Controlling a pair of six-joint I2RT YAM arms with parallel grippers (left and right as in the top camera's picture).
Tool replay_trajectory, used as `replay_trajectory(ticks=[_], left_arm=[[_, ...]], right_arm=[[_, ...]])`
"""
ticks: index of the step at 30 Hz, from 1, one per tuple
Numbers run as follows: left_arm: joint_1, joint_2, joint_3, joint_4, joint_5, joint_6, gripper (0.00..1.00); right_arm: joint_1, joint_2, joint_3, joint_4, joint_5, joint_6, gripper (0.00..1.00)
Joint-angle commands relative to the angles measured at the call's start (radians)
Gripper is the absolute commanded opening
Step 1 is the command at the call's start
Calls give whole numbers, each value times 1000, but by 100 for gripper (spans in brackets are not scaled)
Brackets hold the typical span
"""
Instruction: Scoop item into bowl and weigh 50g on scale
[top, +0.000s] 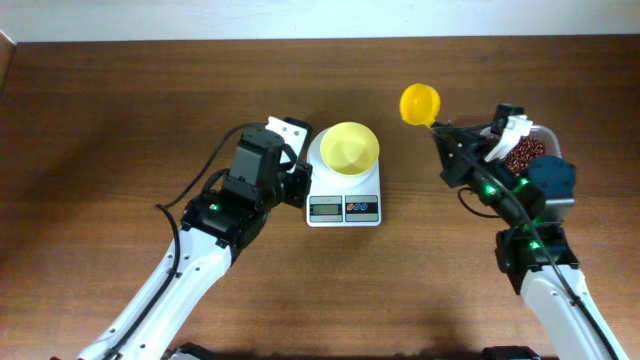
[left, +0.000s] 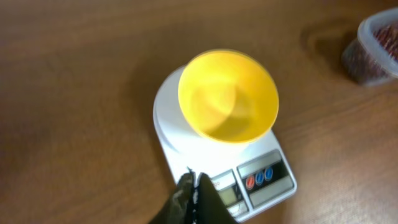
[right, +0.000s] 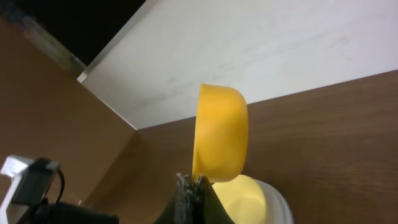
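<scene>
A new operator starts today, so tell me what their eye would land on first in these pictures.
The empty yellow bowl sitting on the white scale at centre stands out most. Next comes the bright yellow scoop, clamped in the right gripper and held up on its side between the scale and the tub of beans at the right. The left gripper is shut at the scale's front left corner.

We cannot read the scale (top: 343, 208) display: too small overhead, partly covered by the left gripper (left: 193, 180) in its own view. There, at 2 o'clock, the tub (left: 373, 37) is blurred and edge-cropped. The right gripper (right: 193, 182) hides the scoop (right: 221, 134) handle.
</scene>
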Motion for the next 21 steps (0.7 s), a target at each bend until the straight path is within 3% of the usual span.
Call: replay_trajectory(ticks=[1, 5, 7, 13, 16, 21], left_arm=[[-8, -18, 13, -57, 65, 8, 0], [-96, -7, 13, -90, 65, 20, 0], [-136, 18, 13, -90, -4, 20, 0], [-237, 240, 13, -9, -53, 19, 0], [-248, 267, 13, 11, -53, 19, 0], [-247, 217, 17, 218, -105, 19, 0]], right_arm=[[-58, -4, 17, 17, -26, -13, 4], [-106, -4, 17, 38, -26, -13, 4], [-107, -4, 17, 38, -26, -13, 4], [-107, -4, 17, 38, -26, -13, 4], [-107, -4, 17, 38, -25, -13, 4], [-107, -4, 17, 33, -18, -13, 4]])
